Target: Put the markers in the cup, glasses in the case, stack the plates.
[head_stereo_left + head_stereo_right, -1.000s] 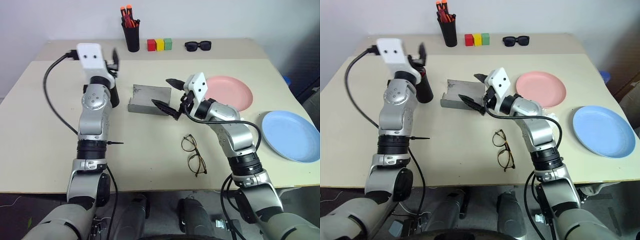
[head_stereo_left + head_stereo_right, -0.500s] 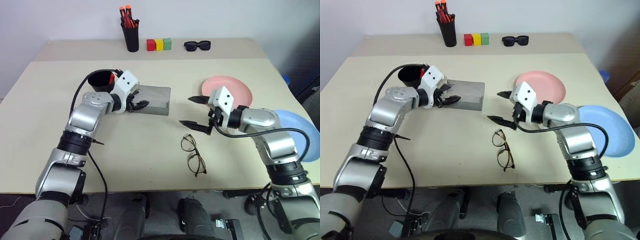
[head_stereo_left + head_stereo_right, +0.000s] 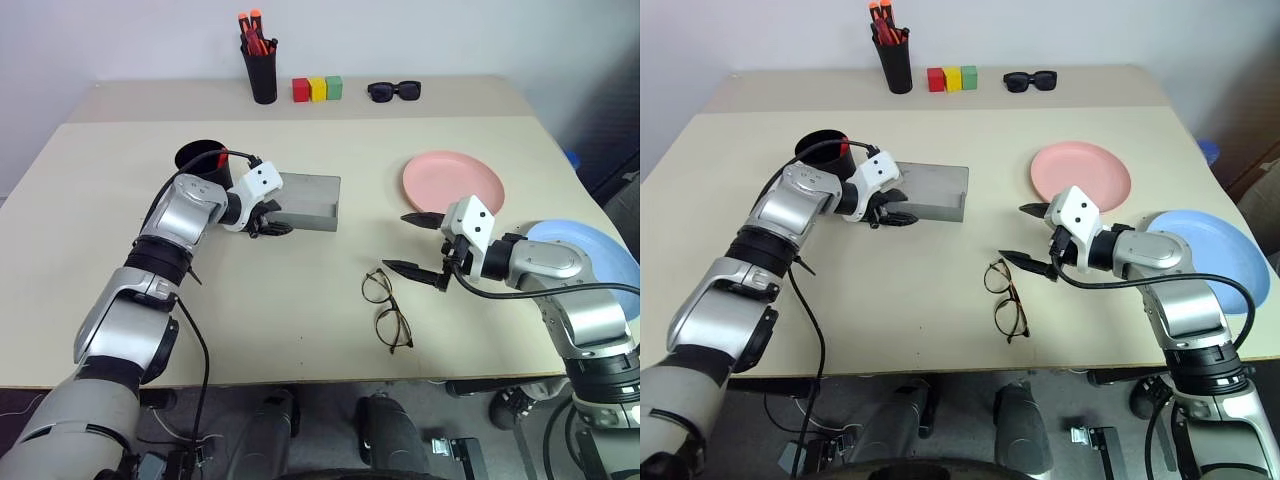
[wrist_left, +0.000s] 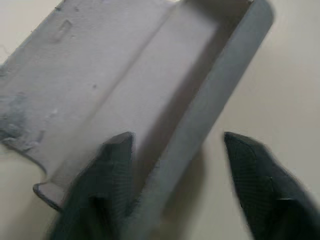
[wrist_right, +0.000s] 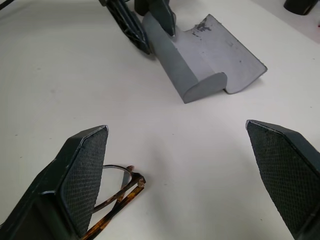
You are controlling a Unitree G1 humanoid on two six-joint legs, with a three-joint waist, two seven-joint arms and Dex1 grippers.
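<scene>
The grey case (image 3: 305, 198) lies open on the table. My left gripper (image 3: 272, 218) is at its left end, open, one finger inside the tray and the other (image 4: 250, 170) outside the front wall. The black cup (image 3: 200, 158) stands just behind that hand, with a red tip (image 3: 221, 158) at its rim; the markers are otherwise hidden. The wire-frame glasses (image 3: 385, 305) lie near the front edge. My right gripper (image 3: 395, 241) hovers open just to their right, holding nothing. The pink plate (image 3: 455, 180) and the blue plate (image 3: 600, 250) lie apart at the right.
At the back stand a black pen holder (image 3: 263, 70) with orange-tipped markers, three coloured blocks (image 3: 318, 89) and black sunglasses (image 3: 394, 91). The blue plate sits near the table's right edge, partly behind my right arm.
My left hand dropped from above the cup to the case's left end, and its fingers narrowed. My right gripper drew away from the case, rightward and nearer, to beside the glasses.
</scene>
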